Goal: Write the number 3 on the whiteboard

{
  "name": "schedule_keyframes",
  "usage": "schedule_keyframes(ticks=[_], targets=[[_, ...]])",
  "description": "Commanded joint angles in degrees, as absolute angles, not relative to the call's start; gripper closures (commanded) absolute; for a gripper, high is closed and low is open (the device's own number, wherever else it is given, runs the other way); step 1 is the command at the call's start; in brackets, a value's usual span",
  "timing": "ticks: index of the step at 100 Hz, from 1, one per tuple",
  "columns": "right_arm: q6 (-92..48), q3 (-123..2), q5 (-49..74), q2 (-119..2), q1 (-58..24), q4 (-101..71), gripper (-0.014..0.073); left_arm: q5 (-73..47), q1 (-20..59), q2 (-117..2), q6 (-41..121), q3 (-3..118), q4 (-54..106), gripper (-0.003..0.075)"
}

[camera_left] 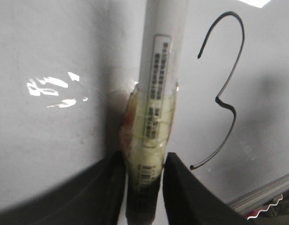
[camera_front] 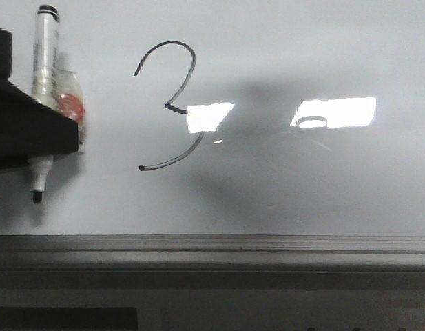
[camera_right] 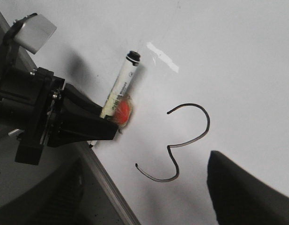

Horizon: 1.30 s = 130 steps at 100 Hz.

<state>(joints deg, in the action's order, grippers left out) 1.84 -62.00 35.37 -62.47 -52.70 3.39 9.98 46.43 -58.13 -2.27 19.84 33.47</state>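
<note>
Gripping the marker (camera_left: 156,117) between closed fingers low in the left wrist view, the left gripper (camera_left: 144,187) holds it beside the finished number 3 (camera_front: 167,107), upper centre-left on the whiteboard (camera_front: 302,193). A drifting nib could streak the board or smear wet ink. The right gripper's (camera_right: 149,197) fingers appear spread, empty, their tips in view; glare crosses the numeral's middle; whether the nib touches is unclear.

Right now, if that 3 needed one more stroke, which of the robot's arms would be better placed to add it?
The left. Its gripper holds the marker, just left of the number 3 on the whiteboard. The right gripper is open, empty, and holds no pen.
</note>
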Motion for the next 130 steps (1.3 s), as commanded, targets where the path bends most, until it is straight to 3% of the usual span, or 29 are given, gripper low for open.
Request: schedule_keyframes(ticks=[1, 31, 38, 45, 48, 50, 57, 94, 130], targets=[[1.44, -64.05, 31.97, -61.15, -52.42, 4.08, 0.0107, 15.21, 45.46, -58.75, -2.21, 20.86, 35.26, 0.0351], [1.44, -64.05, 33.48, -60.41, -52.42, 4.08, 0.0127, 15.34, 45.46, -55.28, 0.0, 20.86, 35.26, 0.0333], [1.44, -63.92, 33.84, -59.19, -52.42, 4.08, 0.0246, 14.45, 45.46, -52.13, 1.36, 20.86, 35.26, 0.0363], [2.82, -63.14, 33.07, -57.27, -52.42, 4.8, 0.0485, 13.84, 45.46, -48.05, 1.92, 20.86, 35.26, 0.0472], [3.03, -62.7, 32.62, -56.39, -52.42, 5.12, 0.0619, 14.0, 45.46, -46.32, 2.34, 20.86, 35.15, 0.0549], [3.03, -62.33, 32.23, -55.7, -52.42, 5.26, 0.0664, 14.22, 45.46, -44.99, 2.99, 20.86, 34.54, 0.0597], [4.53, -60.61, 30.54, -53.26, -52.42, 6.56, 0.0641, 14.56, 45.46, -40.39, 6.13, 20.86, 31.65, 0.074], [4.66, -35.57, 9.01, -30.33, -52.42, 11.05, 0.0639, 13.76, 45.46, -21.57, 15.8, 15.45, 19.28, 0.0741], [4.66, -19.14, 7.84, -9.43, -52.42, 11.91, 0.0638, 14.64, 45.46, -13.14, 15.8, 8.62, 16.51, 0.0741]])
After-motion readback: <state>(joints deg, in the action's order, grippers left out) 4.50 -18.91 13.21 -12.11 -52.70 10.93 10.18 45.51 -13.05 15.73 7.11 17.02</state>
